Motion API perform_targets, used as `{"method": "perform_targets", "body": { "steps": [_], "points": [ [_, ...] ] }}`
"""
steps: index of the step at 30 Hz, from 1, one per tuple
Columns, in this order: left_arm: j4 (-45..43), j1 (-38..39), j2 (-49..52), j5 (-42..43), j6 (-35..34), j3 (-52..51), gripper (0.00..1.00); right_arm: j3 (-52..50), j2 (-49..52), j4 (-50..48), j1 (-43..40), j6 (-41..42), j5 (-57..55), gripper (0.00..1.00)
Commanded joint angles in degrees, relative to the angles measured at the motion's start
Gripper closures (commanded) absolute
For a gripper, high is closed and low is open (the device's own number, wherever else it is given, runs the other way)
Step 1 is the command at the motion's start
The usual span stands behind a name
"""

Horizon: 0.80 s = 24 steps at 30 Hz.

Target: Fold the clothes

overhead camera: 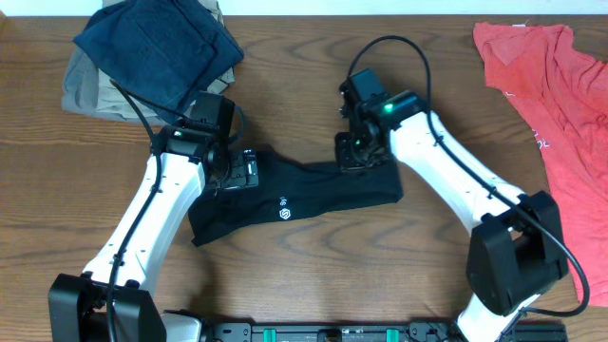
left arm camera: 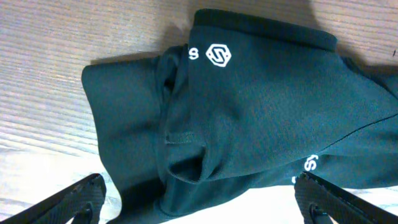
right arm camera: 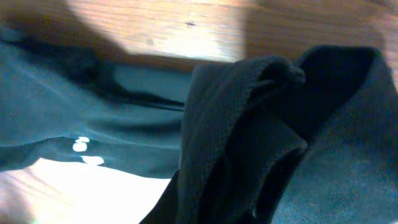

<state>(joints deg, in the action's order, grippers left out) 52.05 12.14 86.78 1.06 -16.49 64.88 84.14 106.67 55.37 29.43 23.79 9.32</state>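
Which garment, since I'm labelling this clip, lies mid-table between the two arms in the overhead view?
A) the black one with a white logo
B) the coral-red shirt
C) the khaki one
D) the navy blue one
A: the black garment with its white logo lies between the arms, while the coral-red shirt is at the right edge and the navy garment and khaki garment are upper left.

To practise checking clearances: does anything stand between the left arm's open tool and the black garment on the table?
Nothing visible does. The left tool hangs open right over the black garment, only its fabric below the fingers. The navy garment and coral shirt lie well aside.
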Motion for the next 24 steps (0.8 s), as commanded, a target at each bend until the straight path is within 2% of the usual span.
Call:
{"method": "perform_targets", "body": {
  "steps": [1, 6, 7, 8, 10, 12, 19, 22, 24],
  "points": [
    [-0.04, -0.07, -0.31, -0.66, 0.28, -0.61, 0.02, -0.48, -0.22, -1.14, 2.69, 2.56, 0.55, 0.86],
    [-0.02, -0.07, -0.31, -0.66, 0.28, -0.61, 0.02, -0.59, -0.09, -1.99, 4.46, 3.08, 0.55, 0.82],
    [-0.02, -0.09, -0.31, -0.66, 0.28, -0.61, 0.02, -0.59, -0.04, -2.03, 4.74, 3.21, 0.52, 0.76],
    [-0.04, -0.07, -0.31, -0.66, 0.28, -0.61, 0.02, -0.59, -0.04, -2.1, 4.98, 3.21, 0.52, 0.62],
    [-0.04, -0.07, -0.31, -0.66, 0.28, -0.61, 0.02, -0.59, -0.04, -2.27, 5.27, 3.17, 0.52, 0.43],
    [-0.02, -0.07, -0.31, -0.66, 0.28, -0.61, 0.02, -0.55, -0.07, -2.27, 5.25, 3.13, 0.33, 0.31],
    [-0.02, -0.07, -0.31, -0.66, 0.31, -0.61, 0.02, 3.91, -1.29, 5.33, 0.74, -0.09, -2.12, 0.27],
    [-0.04, -0.09, -0.31, -0.66, 0.28, -0.61, 0.02, 5.66, -1.73, 8.35, -2.49, -1.09, -4.44, 0.17],
    [-0.04, -0.09, -0.31, -0.66, 0.28, -0.61, 0.02, 5.57, -1.66, 8.48, -4.26, -3.15, -3.98, 0.16]
  ]
}}
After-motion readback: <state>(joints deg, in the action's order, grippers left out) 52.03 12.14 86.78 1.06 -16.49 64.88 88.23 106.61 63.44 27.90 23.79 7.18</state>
